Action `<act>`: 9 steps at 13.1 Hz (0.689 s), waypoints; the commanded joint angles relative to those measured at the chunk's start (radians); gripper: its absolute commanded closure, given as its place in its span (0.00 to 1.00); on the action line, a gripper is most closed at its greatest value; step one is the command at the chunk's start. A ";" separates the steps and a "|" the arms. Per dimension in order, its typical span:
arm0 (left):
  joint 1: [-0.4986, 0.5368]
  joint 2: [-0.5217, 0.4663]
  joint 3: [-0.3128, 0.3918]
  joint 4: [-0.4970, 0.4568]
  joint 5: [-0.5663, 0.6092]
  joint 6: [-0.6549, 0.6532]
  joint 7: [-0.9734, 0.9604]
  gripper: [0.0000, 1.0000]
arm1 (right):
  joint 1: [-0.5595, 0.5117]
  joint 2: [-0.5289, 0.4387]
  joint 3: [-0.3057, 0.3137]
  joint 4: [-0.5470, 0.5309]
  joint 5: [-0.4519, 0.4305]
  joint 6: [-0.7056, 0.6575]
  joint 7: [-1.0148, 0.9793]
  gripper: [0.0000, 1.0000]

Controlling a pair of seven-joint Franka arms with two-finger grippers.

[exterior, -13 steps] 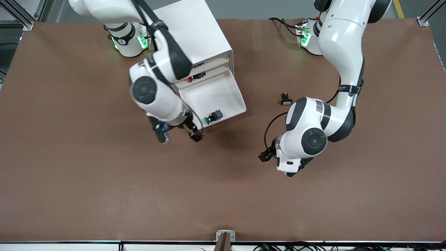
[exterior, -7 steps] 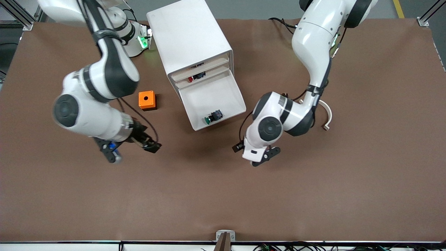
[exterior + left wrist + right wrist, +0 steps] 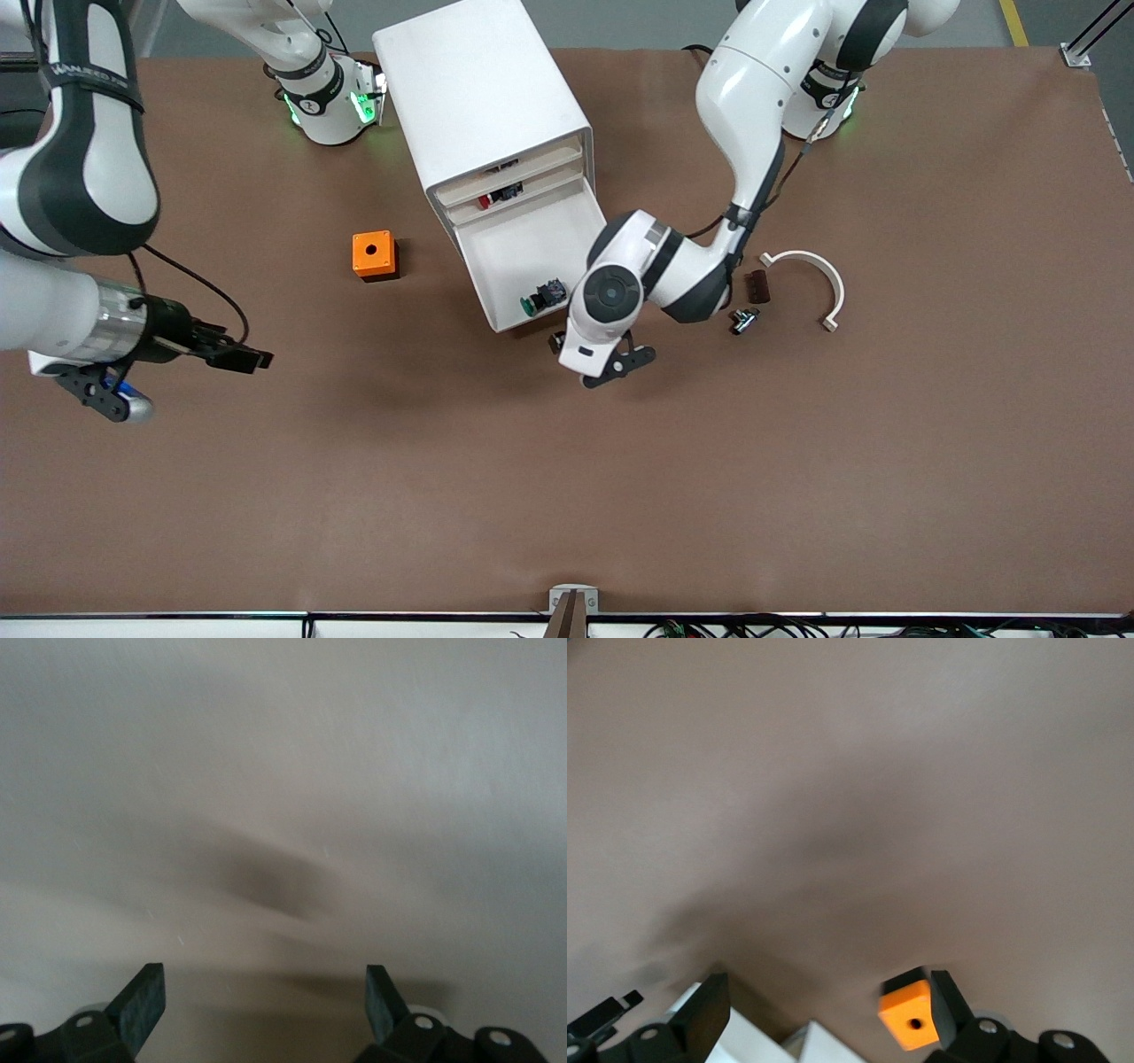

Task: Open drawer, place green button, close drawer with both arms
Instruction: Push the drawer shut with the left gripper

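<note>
Front view: drawer (image 3: 542, 257) open, button (image 3: 542, 297) inside near its front lip.
Left gripper (image 3: 567, 344) open, empty, just off the lip's corner; right gripper (image 3: 241, 357) open, toward the table's right-arm edge.

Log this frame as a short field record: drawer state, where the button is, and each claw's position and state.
drawer: bottom drawer of the cabinet pulled out, open
button: green-capped button lies inside the drawer, near its front lip
left claw: open, empty, low over the table just in front of the drawer's lip
right claw: open, empty, over bare table toward the right arm's end
other items: orange cube beside the cabinet
task stage: drawer not yet closed
</note>
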 commanded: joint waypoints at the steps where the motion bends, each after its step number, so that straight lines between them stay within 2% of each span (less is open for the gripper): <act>1: -0.047 -0.005 0.007 -0.001 -0.004 0.009 -0.065 0.01 | -0.012 -0.090 0.012 -0.035 -0.080 -0.033 -0.089 0.00; 3: -0.093 -0.007 0.007 -0.001 -0.028 0.008 -0.125 0.01 | -0.011 -0.168 0.015 -0.069 -0.131 -0.039 -0.111 0.00; 6: -0.164 -0.010 0.004 -0.001 -0.045 -0.003 -0.182 0.01 | -0.021 -0.247 0.023 -0.101 -0.157 -0.030 -0.109 0.00; 9: -0.176 -0.005 -0.044 -0.004 -0.105 -0.003 -0.236 0.01 | -0.136 -0.288 0.142 -0.122 -0.197 -0.026 -0.109 0.00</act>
